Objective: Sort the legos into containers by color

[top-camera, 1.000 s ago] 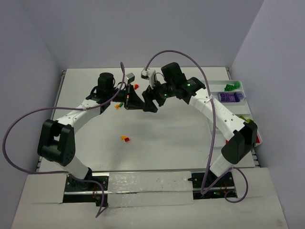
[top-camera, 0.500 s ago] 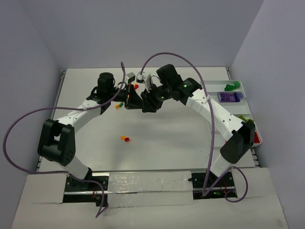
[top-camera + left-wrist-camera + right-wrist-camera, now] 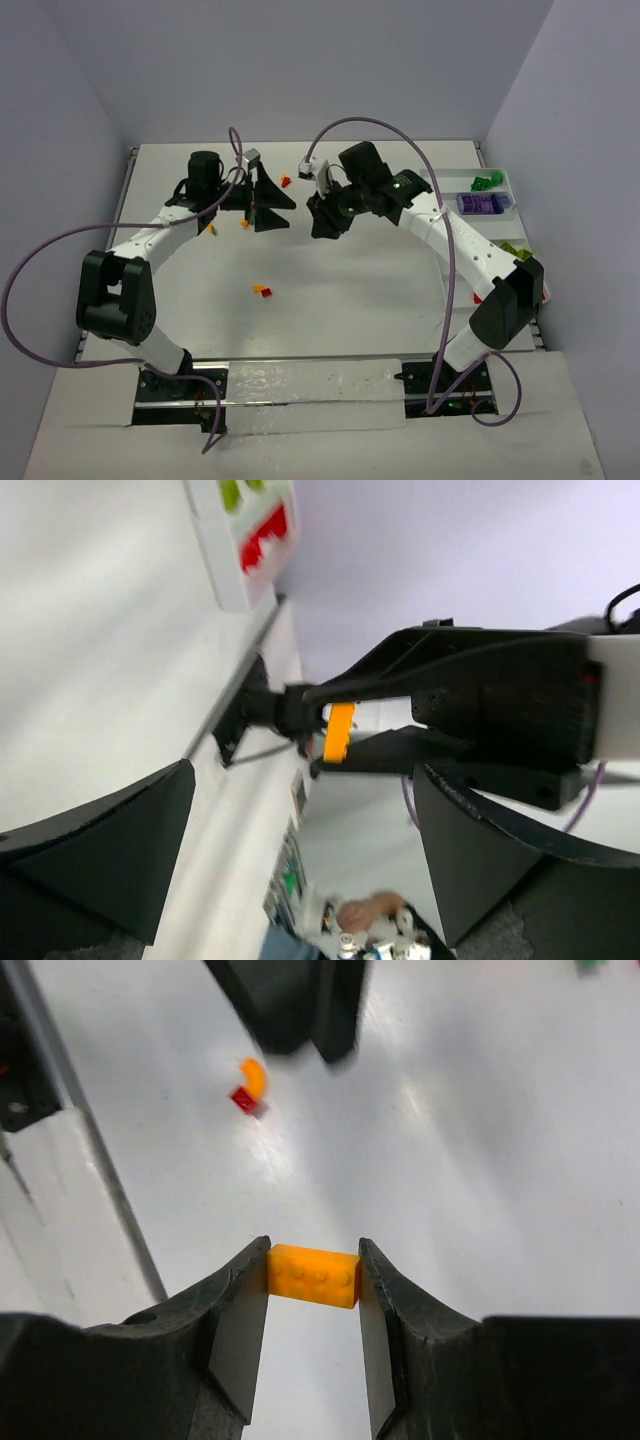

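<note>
One orange brick (image 3: 312,1275) clamped between right gripper (image 3: 328,222) jaws, above table (image 3: 350,290) centre; left gripper (image 3: 272,200) jaws spread wide, empty. Risk: brick pinched near fingertips, could be twisted loose and dropped during swing to tray (image 3: 512,192)

Arms: two, left arm (image 3: 150,235) and right arm (image 3: 455,230). Pincers: two, left pincer (image 3: 282,208) and right pincer (image 3: 325,226). Purple cables (image 3: 30,290): two, one per arm.

White tray (image 3: 455,184): one, at 3 o'clock on surface (image 3: 350,290). Filled sections showing: four, namely green pile (image 3: 485,182), purple pile (image 3: 483,204), lime pile (image 3: 232,492), red pile (image 3: 262,535). Bricks per pile too small to count.

Loose on surface: red-and-orange pair (image 3: 262,290) at 8 o'clock; single orange piece (image 3: 244,222) at 10 o'clock; red-orange cluster (image 3: 285,181) at 11 o'clock, number unclear.

Orange brick (image 3: 312,1275) in right pincer: one.
</note>
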You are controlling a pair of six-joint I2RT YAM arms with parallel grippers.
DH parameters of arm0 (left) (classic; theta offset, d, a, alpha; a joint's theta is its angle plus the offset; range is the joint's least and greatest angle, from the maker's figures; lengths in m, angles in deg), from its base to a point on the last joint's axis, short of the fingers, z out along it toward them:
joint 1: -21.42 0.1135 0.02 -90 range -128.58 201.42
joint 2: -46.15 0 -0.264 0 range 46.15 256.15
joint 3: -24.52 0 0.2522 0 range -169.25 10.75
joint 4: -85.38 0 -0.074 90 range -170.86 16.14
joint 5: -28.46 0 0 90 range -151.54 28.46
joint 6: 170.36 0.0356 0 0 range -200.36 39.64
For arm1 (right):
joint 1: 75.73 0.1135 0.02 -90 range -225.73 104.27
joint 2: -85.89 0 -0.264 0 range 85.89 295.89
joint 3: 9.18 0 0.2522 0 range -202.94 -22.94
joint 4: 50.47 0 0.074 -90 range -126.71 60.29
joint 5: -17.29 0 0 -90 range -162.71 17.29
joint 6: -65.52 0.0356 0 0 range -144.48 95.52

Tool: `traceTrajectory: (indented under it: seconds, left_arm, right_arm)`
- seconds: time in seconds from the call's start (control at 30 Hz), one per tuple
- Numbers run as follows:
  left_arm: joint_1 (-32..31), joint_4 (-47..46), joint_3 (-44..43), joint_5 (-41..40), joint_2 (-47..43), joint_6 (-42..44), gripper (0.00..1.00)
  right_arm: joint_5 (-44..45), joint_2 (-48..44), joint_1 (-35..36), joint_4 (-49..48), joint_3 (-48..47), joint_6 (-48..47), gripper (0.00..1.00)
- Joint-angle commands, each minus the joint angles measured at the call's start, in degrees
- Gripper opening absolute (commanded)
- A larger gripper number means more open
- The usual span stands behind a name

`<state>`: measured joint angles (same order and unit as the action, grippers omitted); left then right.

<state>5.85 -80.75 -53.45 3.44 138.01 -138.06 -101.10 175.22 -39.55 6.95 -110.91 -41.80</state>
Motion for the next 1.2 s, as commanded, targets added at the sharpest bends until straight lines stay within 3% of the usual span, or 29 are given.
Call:
traceTrajectory:
  seconds: [0.0, 0.13, 0.23, 0.5, 0.87, 1.17]
  left_arm:
    - [2.4, 17.9, -8.6, -18.4, -4.5, 22.4, 0.99]
    - [1.3, 24.8, -10.9, -33.7, -7.4, 32.2, 0.99]
    - [1.1, 26.3, -11.1, -41.0, -8.5, 34.6, 0.99]
    - [0.0, 29.8, -14.4, -38.3, -6.2, 38.7, 0.99]
    - [-1.3, 31.9, -16.5, -42.2, -4.8, 40.6, 0.99]
    - [-1.5, 31.9, -16.6, -42.9, -4.4, 40.7, 0.99]
  right_arm:
    - [9.6, -3.7, -9.6, 2.3, 4.8, -2.7, 0.12]
    - [19.7, -2.9, -20.3, 4.5, 9.3, -6.4, 0.1]
    - [24.6, -1.5, -33.0, 5.3, 11.3, -10.7, 0.1]
    - [35.4, 11.2, -49.6, 7.3, 2.4, -16.4, 0.1]
    - [40.9, 24.9, -56.8, 5.7, -7.7, -14.6, 0.06]
    - [42.4, 29.6, -57.9, 3.6, -10.5, -14.9, 0.12]
